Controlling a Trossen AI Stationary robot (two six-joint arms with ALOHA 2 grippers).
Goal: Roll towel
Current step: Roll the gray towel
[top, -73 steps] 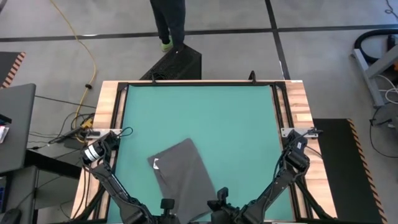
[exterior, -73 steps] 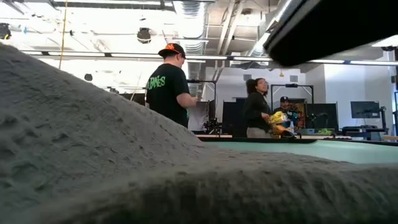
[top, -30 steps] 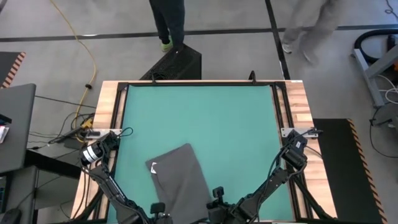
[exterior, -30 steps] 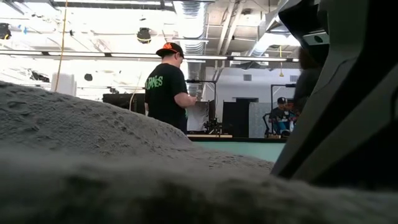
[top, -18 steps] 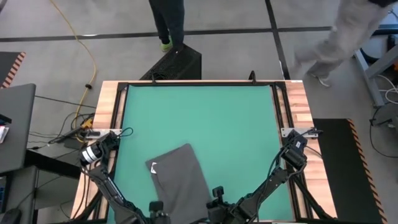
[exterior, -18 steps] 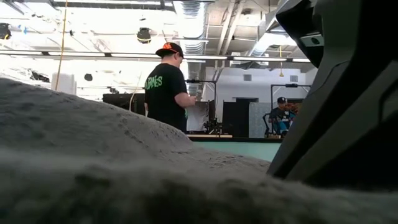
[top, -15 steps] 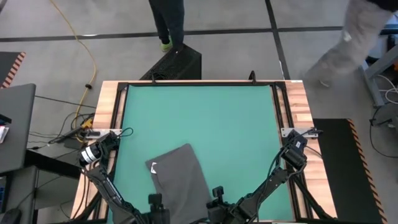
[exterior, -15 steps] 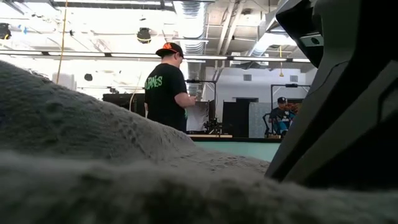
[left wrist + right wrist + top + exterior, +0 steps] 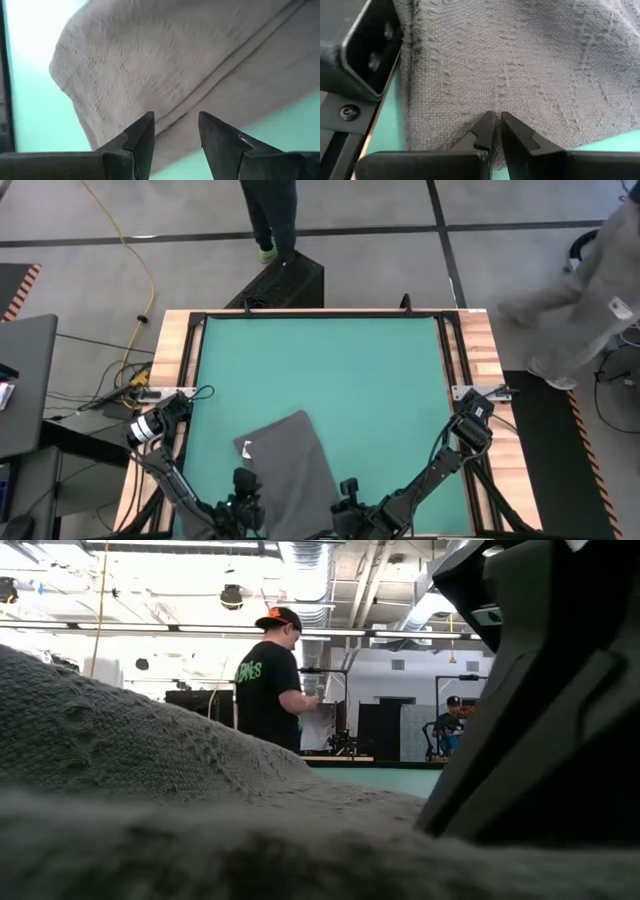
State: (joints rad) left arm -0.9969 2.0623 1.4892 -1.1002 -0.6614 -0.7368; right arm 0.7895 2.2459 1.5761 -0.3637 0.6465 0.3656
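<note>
The dark charcoal-grey soft fabric towel (image 9: 290, 462) lies flat on the green mat (image 9: 330, 370) covering the tabletop, close to the near edge and left of its middle, turned slightly askew. Its small white label tag (image 9: 247, 447) sits at the towel's left side. No roll has formed, so the work appears to be at its opening step: gathering the near hem to begin the first turn.

Both arms reach inward from the near corners, elbows bent low, so that the grippers meet the towel's near edge from either side. The left gripper (image 9: 175, 132) hovers at the towel's near left border with its jaws apart, a hem running just ahead of them; it holds nothing, and is probably lined up to take that hem. The right gripper (image 9: 495, 125) rests at the near edge further right, its jaws drawn almost together with the tips on the weave; whether a pinch of fabric lies between them cannot be told.

A person (image 9: 270, 675) stands beyond the far edge.
</note>
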